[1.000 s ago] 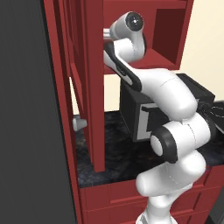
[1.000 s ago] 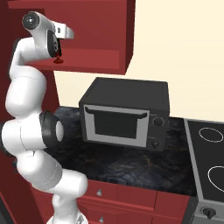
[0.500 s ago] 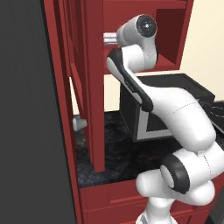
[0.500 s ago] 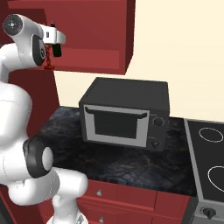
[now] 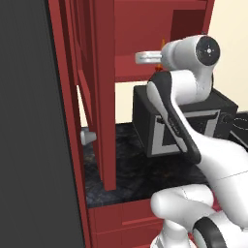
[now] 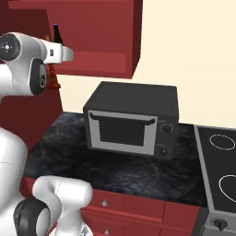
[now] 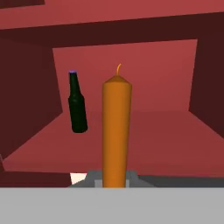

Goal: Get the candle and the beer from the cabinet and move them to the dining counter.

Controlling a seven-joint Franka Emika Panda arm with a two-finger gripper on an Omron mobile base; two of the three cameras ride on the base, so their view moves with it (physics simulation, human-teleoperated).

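My gripper is shut on the lower part of the orange candle, which stands upright right in front of the hand camera. The candle's dark red holder peeks out below the hand at the cabinet's lower left edge. On the red shelf of the open cabinet, the dark beer bottle with its purple cap stands upright, left of the candle and deeper in. The beer's neck shows just above my hand. The dining counter is out of view.
An open cabinet door stands edge-on to the left of the arm. Below the cabinet a black microwave sits on the black marble worktop with red drawer fronts. A cooktop lies to the right.
The arm's upper links have folded back toward the base. The hand, still shut on the candle, has drawn back slightly from the shelf. The beer has not moved.
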